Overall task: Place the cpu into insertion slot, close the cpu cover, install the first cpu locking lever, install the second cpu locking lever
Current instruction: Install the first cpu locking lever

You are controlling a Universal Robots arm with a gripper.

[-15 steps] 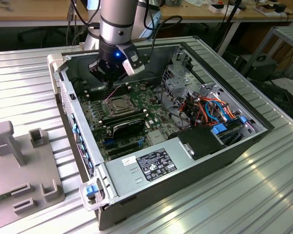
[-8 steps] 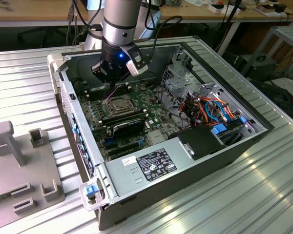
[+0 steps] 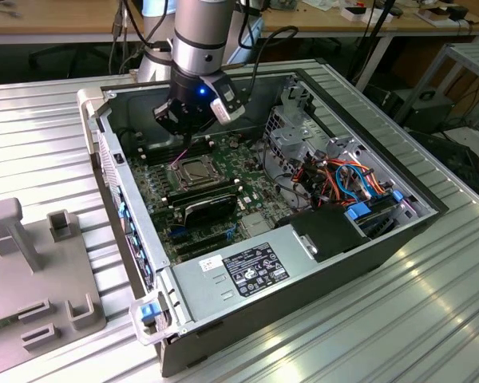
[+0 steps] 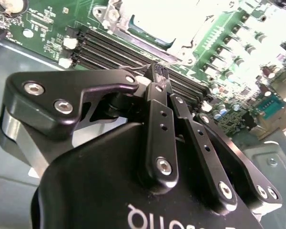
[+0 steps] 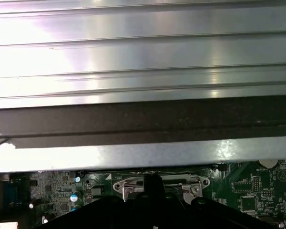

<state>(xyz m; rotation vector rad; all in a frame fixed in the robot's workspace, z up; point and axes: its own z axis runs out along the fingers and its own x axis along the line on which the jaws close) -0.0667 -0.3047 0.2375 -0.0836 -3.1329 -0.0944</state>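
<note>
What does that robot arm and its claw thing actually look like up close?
The arm is a thick silver-grey tube with black cables running along it. Near its wrist sits a white-and-grey block with a small blue light. The gripper is matte black metal: a bulky body with white lettering, and flat linked bars joined by shiny silver screws, tapering to slim jaws.

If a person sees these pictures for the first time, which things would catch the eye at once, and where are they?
First the open computer case, lying on the ribbed metal table with its green board exposed. Next the robot's black hand, which in the exterior view hangs low over the insertion slot near the case's far wall; in the second wrist view its fingers stand shut together beside the long black memory slots.
</note>
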